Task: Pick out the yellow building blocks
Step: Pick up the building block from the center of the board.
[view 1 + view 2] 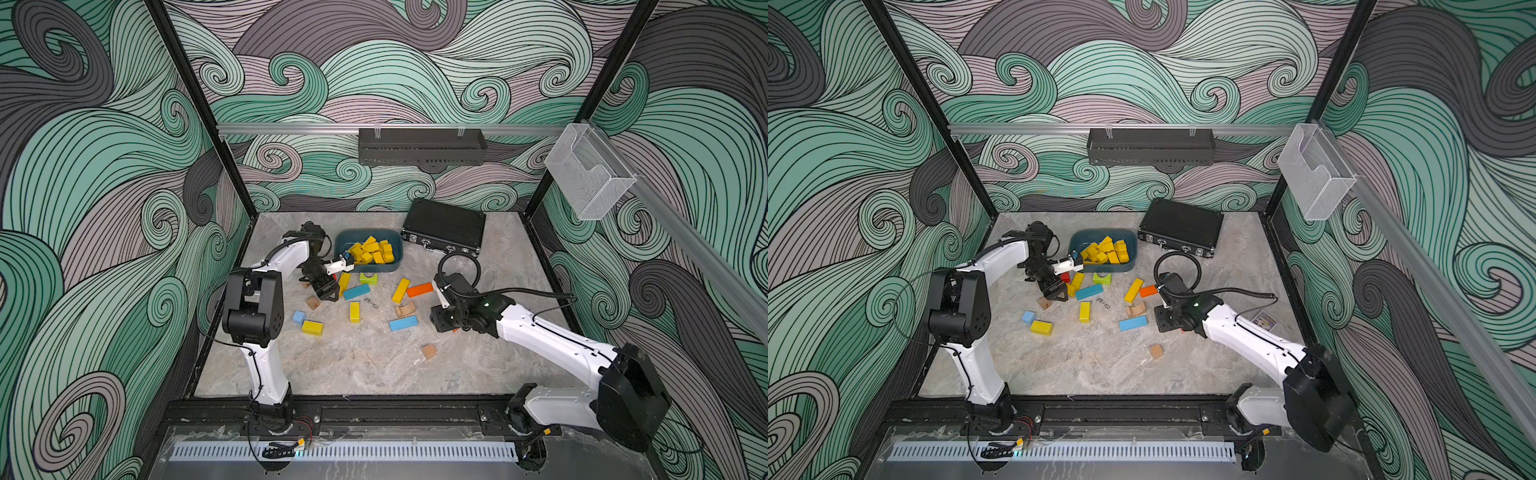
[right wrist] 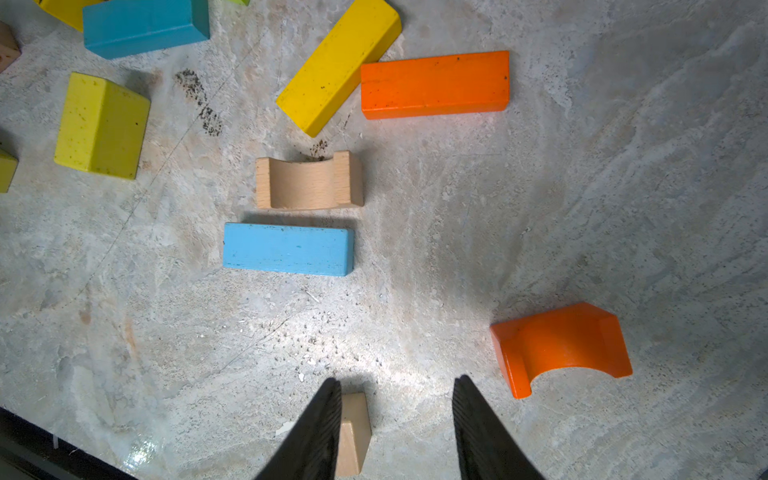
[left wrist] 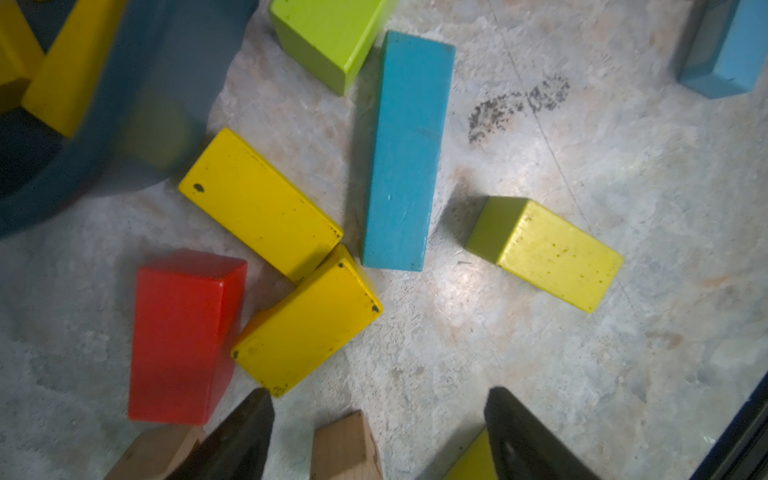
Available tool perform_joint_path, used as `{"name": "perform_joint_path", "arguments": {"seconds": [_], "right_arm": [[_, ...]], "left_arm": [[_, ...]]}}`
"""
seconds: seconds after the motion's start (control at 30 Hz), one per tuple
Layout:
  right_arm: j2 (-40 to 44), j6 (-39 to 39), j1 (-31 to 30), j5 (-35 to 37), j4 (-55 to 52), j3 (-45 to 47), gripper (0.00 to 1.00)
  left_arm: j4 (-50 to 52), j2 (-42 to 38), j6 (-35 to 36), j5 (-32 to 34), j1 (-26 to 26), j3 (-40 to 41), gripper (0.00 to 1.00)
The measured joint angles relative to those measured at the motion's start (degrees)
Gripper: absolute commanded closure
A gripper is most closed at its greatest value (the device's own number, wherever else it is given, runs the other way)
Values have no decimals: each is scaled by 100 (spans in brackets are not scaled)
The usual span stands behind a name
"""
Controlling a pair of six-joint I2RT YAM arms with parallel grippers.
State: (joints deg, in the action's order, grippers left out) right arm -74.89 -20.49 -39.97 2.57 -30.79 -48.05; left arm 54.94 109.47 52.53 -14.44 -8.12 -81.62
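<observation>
Many yellow building blocks (image 1: 372,251) lie heaped in a teal bin (image 1: 397,266) at the back. More lie loose on the table: a bar (image 1: 401,290), a short one (image 1: 354,311), another (image 1: 312,328), and a touching pair (image 1: 344,282) close to my left gripper (image 1: 328,293). In the left wrist view that pair (image 3: 259,203) (image 3: 307,320) lies just ahead of the open left gripper (image 3: 376,395), which holds nothing. My right gripper (image 2: 397,380) is open and empty over bare table, the yellow bar (image 2: 338,66) far ahead of it.
A black case (image 1: 444,226) lies at the back right. Mixed in are blue blocks (image 1: 403,323), an orange bar (image 1: 419,289), a red block (image 3: 183,336), a lime-green arch (image 1: 368,278), an orange arch (image 2: 561,345) and plain wooden blocks (image 1: 429,351).
</observation>
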Motion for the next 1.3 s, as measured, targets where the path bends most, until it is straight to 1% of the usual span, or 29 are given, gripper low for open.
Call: {"name": "perform_joint_path", "arguments": {"seconds": [0.2,0.47,0.83,1.07,1.23,1.3], "right_arm": [[-15,-9,0,4,15,13,54],[-26,-13,0,17,17,90,54],[-208,-2,0,26,15,87,54],[-208,9,0,42,17,90,54],[-208,7,0,39,22,87,54],[-208,7,0,39,22,87,54]], "left_arm": [[-164,192,98,138,-105,-46,17],[-313,380,96,245,-168,-304,17],[-308,638,192,358,-221,-374,20],[-328,638,251,470,-240,-264,33],[-431,575,295,592,-258,85,38],[-476,498,297,649,-258,210,44]]}}
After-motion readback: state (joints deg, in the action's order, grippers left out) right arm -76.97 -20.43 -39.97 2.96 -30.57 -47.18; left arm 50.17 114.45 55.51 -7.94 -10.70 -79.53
